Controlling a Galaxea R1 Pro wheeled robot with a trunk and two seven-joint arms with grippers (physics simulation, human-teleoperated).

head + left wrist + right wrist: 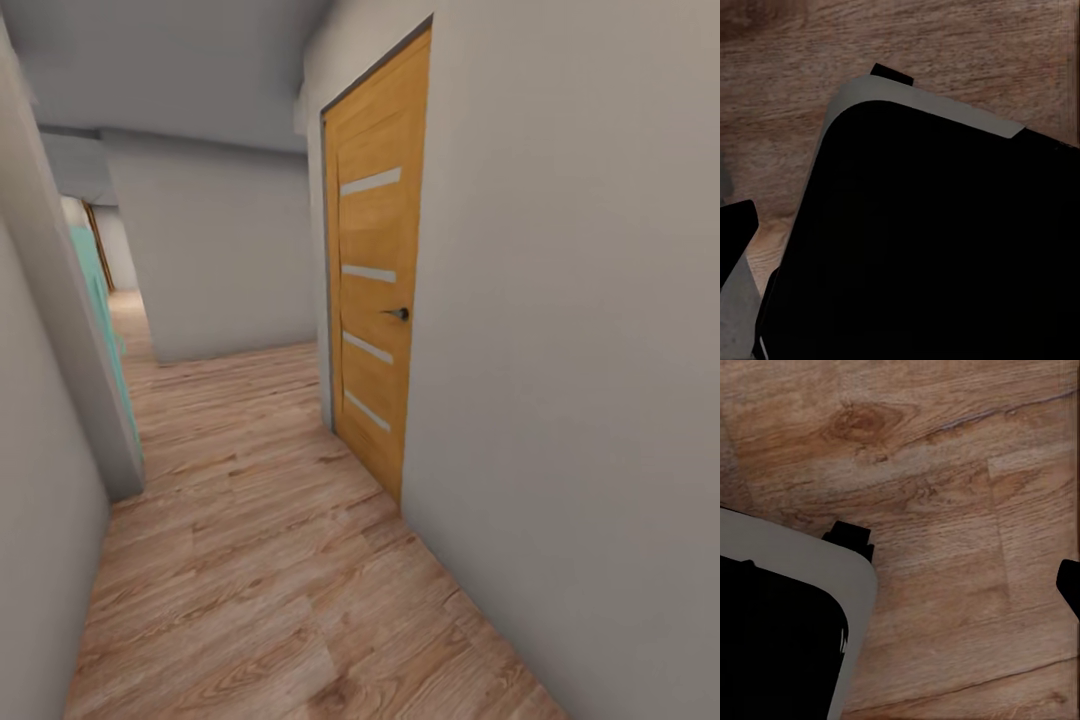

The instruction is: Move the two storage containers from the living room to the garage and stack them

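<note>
Currently driving down a hallway of light wood plank floor (250, 560) | passing an orange panelled door (375, 290) | containers unseen, so handling unjudgeable | end effector state: cannot tell, either arm.

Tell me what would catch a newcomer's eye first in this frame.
The orange wooden door with pale horizontal strips, shut in the right-hand wall, dominates the head view. Beside it, a light wood plank floor runs down a narrow grey-walled corridor, with a teal panel on the left.
</note>
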